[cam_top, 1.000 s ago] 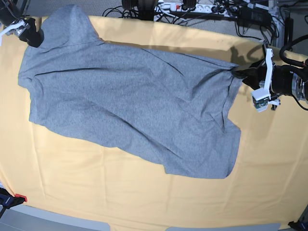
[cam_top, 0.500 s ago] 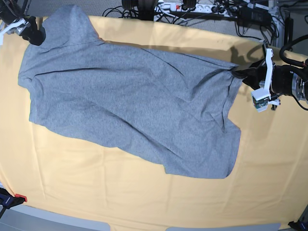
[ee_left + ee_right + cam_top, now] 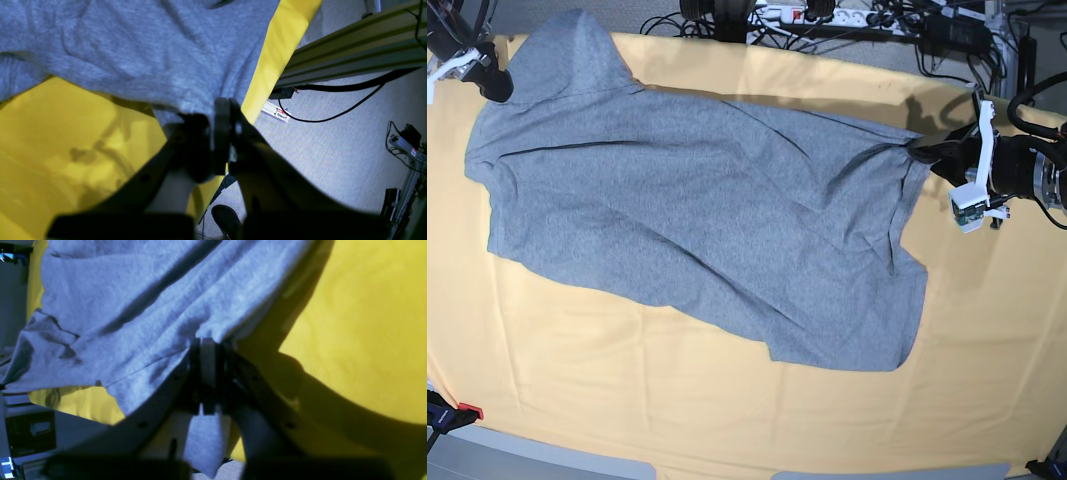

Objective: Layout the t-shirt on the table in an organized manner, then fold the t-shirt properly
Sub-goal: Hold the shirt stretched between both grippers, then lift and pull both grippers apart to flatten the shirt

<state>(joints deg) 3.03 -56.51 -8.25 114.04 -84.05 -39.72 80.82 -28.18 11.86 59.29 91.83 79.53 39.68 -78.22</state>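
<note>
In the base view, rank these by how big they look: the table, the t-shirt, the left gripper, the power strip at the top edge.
1. table
2. t-shirt
3. left gripper
4. power strip

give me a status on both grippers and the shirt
Left gripper shut on t-shirt edge. Right gripper shut on opposite edge. Shirt spread, skewed on table. Nothing blocking.

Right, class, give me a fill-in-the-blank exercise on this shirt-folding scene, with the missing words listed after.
1. The t-shirt lying on the table is ____ in colour.
2. The cloth covering the table is ____.
3. The right gripper is ____ on the shirt's edge.
4. The left gripper pinches the shirt near the table's ____.

Missing words: grey; yellow; shut; edge
</note>
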